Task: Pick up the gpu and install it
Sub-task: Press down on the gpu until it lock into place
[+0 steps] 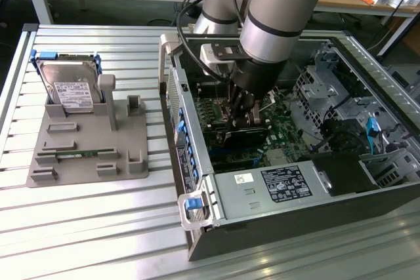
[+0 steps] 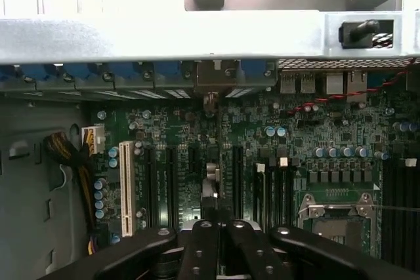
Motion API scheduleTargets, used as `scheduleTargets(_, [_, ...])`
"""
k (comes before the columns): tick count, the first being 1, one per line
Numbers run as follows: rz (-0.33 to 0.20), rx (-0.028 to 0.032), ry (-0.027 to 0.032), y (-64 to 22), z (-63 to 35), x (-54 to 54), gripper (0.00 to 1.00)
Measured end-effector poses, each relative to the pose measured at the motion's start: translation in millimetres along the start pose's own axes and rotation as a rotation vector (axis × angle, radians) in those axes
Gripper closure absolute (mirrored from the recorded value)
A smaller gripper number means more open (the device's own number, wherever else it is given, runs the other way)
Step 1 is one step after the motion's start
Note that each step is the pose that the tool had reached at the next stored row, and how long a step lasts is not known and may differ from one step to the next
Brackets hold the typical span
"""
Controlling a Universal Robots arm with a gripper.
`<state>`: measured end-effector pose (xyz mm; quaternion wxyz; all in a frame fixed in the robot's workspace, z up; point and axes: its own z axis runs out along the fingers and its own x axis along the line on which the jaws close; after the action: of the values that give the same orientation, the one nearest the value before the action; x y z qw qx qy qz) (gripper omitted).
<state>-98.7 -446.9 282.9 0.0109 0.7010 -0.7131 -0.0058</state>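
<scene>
The gpu (image 1: 246, 137) stands on edge inside the open computer case (image 1: 197, 181), low over the green motherboard (image 1: 279, 126), showing its black face. In the wrist view the gpu (image 2: 211, 174) appears edge-on as a thin strip running between the black slots toward the rear bracket openings. My gripper (image 1: 241, 111) reaches straight down into the case and is shut at the card's upper edge. The black fingers (image 2: 197, 247) sit close together, with the gripper (image 2: 216, 234) centred over the card. Whether the card is seated in a slot I cannot tell.
On the exterior view's left, a grey fixture tray (image 1: 131, 162) holds a silver hard drive (image 1: 69, 86) and a narrow memory stick (image 1: 79, 155). Inside the case are a power supply (image 1: 289, 185), drive cages (image 1: 328, 83), a white slot (image 2: 126, 188), cables (image 2: 72, 155) and the CPU socket (image 2: 335, 211).
</scene>
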Motion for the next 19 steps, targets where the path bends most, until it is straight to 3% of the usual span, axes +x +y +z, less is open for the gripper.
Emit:
scheduleTargets(5, [0.000, -0.0183, 0.0144, -2.7, 8.0, -0.1, 0.87])
scheduleTargets(8, [0.000, -0.0233, 0.0186, -3.8, 9.2, -0.1, 0.87])
scheduleTargets(11, [0.000, -0.0238, 0.0191, -4.0, 8.2, 0.5, 0.87])
scheduleTargets(13, [0.000, -0.0243, 0.0201, -3.6, -6.6, 0.7, 0.87])
scheduleTargets(15, [0.000, -0.0243, 0.0204, -3.5, -8.7, -0.2, 0.87])
scheduleTargets(19, [0.001, -0.0241, 0.0323, -1.4, -4.5, -9.6, 0.87])
